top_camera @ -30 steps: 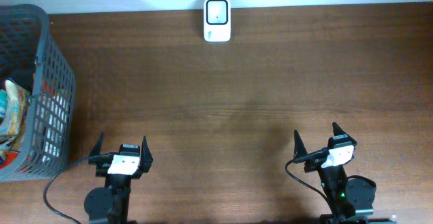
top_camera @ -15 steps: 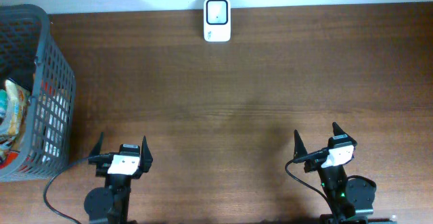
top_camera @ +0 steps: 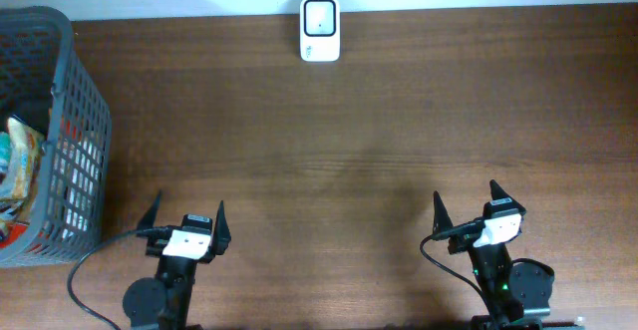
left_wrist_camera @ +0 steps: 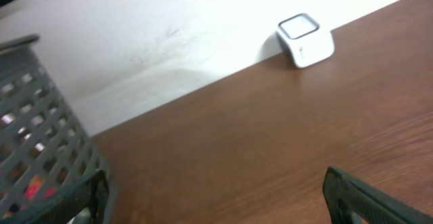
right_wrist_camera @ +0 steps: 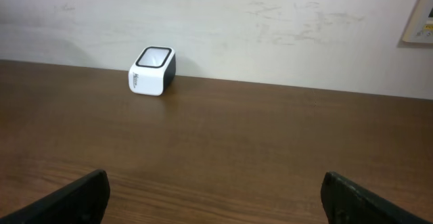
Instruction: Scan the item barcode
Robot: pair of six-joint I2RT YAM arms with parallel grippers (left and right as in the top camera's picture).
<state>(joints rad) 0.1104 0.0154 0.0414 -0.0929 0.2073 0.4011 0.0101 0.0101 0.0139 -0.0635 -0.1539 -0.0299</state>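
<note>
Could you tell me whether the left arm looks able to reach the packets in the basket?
Probably yes: the left arm has its jaws open, the open-topped basket with the packets stands close on its left, nothing between.

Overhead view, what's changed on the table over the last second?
The left tool shifted slightly to the right, open and holding nothing. The right tool, the white box-shaped barcode scanner and the grey plastic mesh basket stayed where they were.

A small white barcode scanner (top_camera: 320, 29) with a dark-framed window on top stands at the far edge of the table (top_camera: 379, 141). Colourful packaged items (top_camera: 18, 170) lie in a grey mesh basket (top_camera: 88, 131) at the table's left end.
</note>
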